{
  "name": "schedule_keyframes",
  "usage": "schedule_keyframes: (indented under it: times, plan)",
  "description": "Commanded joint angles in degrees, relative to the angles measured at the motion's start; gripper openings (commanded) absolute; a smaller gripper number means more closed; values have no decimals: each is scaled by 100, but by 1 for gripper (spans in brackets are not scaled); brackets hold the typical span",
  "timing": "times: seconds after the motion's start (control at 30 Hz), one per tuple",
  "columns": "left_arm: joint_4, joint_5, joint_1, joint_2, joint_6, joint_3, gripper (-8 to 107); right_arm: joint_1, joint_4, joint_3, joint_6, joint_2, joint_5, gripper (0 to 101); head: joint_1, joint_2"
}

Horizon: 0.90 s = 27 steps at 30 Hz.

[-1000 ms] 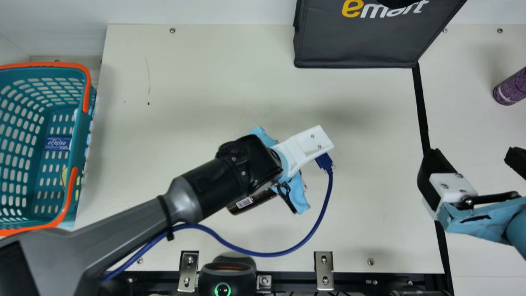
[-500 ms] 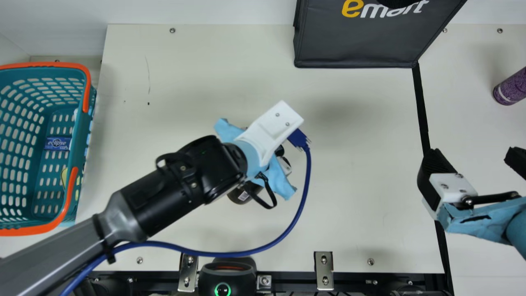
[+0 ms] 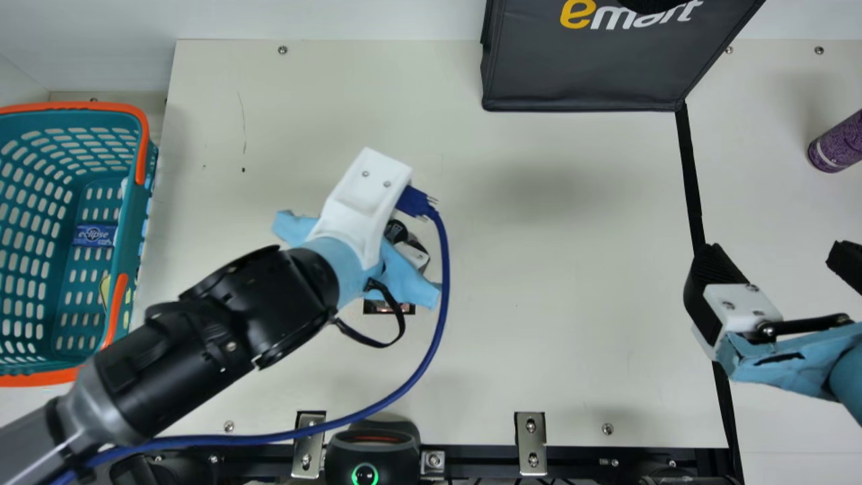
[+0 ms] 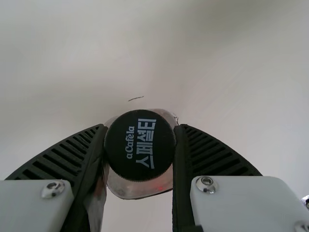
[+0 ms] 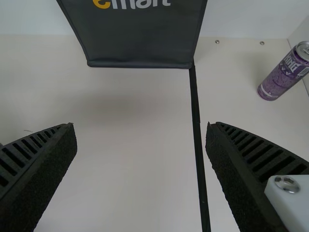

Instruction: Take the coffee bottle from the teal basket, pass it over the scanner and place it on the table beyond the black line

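**Left pincer (image 3: 363, 202) grips coffee bottle (image 4: 140, 145)**

Clamped on the bottle's top, it is over the desk (image 3: 572, 168), between near and far edges. The right pincer (image 3: 774, 256) hangs by the black line (image 3: 688, 175), jaws wide apart. The scanner (image 3: 367, 441) is at the near edge, the teal basket (image 3: 138, 222) by the left edge.

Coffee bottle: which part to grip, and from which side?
Best bet is the cap of the coffee bottle, approached cap end first, one finger on each side. The cap is round with a finely ribbed edge and faces the left wrist view end-on, so opposed pads should seat well. The left gripper has it between its fingers that way.
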Motion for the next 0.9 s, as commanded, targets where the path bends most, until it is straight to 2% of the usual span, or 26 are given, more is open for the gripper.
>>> schedule_keyframes:
  times: [0.0,0.4,0.87]
  plan:
    - [83,74,-17,-100,-446,59,-8,0,0,0,0,0,0,95,-166,9]
    - [335,596,-397,-678,-1619,219,-8,0,0,0,0,0,0,95,-166,9]
    - [823,924,-1325,-1406,-2511,632,-8,0,0,0,0,0,0,95,-166,9]
